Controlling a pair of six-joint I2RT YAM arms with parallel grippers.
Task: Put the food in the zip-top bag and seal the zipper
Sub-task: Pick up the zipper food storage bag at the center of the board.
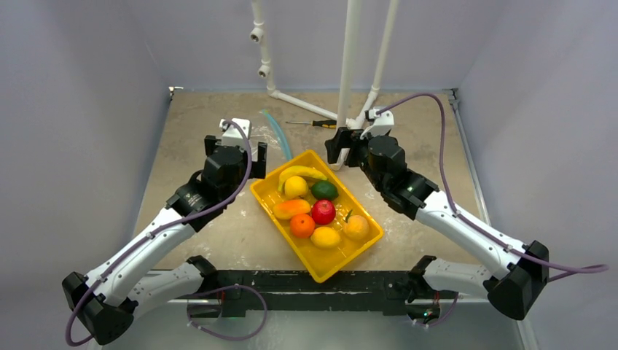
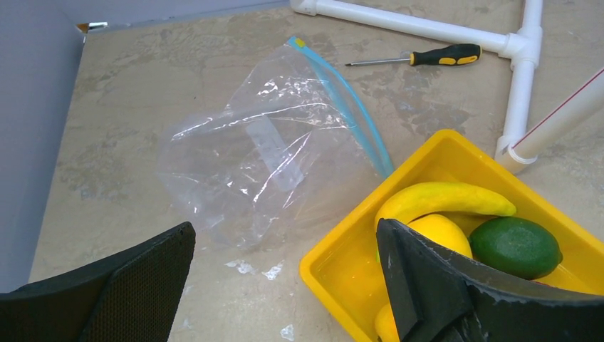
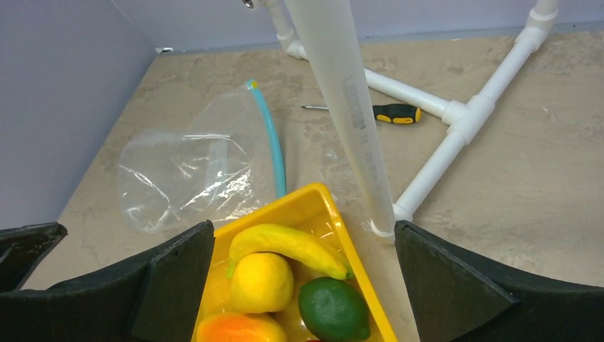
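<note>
At left, the left gripper [image 1: 235, 150] hovers above the table [image 1: 218, 233], jaws spread wide and holding nothing. Directly ahead of it lies the zip-top bag [image 2: 249, 160], flat and empty, with the zipper [image 2: 352, 114] on its right edge, beside the yellow tray [image 2: 335, 246]. The tray sits between the 2 grippers and holds all 8 pieces of food [image 1: 323, 211], including a banana [image 2: 441, 198], a lemon [image 2: 438, 231] and an avocado [image 2: 516, 246]. The right gripper [image 1: 347, 149] is also fully parted and empty, above the tray's far corner. A screwdriver [image 3: 388, 112] lies ahead of it, beside the white pipe frame [image 3: 456, 139].
</note>
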